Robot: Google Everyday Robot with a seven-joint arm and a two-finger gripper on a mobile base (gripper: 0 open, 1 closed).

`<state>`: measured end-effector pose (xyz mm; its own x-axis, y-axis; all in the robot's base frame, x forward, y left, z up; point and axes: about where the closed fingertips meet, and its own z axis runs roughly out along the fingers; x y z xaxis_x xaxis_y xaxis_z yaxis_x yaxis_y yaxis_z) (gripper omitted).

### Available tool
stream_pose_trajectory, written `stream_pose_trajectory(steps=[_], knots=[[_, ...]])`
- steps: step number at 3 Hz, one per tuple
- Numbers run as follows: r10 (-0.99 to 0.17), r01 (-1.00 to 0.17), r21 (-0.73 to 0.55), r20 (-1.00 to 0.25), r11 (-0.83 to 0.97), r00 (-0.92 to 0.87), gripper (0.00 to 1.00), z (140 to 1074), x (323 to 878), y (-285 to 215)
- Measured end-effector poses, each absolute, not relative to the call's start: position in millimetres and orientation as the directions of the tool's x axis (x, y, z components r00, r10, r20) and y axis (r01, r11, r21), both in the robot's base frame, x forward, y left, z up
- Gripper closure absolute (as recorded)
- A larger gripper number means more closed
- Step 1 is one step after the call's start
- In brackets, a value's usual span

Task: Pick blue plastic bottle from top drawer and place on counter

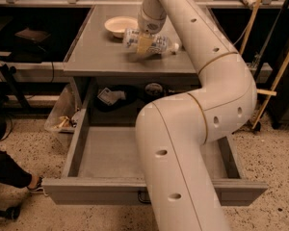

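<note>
The blue plastic bottle [159,41] lies on its side, white cap pointing right, just above or on the grey counter [101,57]; I cannot tell if it touches. My gripper [144,45] reaches down from the arm onto the bottle's middle and is opening around it, one yellowish finger [144,44] in front of the label. The top drawer [86,192] is pulled wide open below the counter. Its floor [111,153] is bare at the front, and the arm hides its right half.
A white bowl [120,25] sits on the counter left of the bottle. A crumpled packet [108,96] and a round dark item [154,88] lie at the drawer's back. A clear bin [62,117] stands left; a person's shoe [36,186] is at the lower left; broom handles [272,76] lean right.
</note>
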<state>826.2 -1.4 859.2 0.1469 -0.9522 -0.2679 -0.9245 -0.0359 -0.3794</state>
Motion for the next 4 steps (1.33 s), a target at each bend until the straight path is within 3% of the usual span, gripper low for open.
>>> stream_pose_trajectory(steps=[1, 2, 4], knots=[[-0.952, -0.925, -0.379, -0.268, -0.036, 0.147, 0.11, 859.2, 826.2, -1.4], [-0.952, -0.925, -0.379, -0.268, -0.036, 0.147, 0.0, 859.2, 826.3, -1.4], [-0.973, -0.924, -0.383, -0.211, -0.004, 0.091, 0.0, 888.7, 815.5, -6.1]])
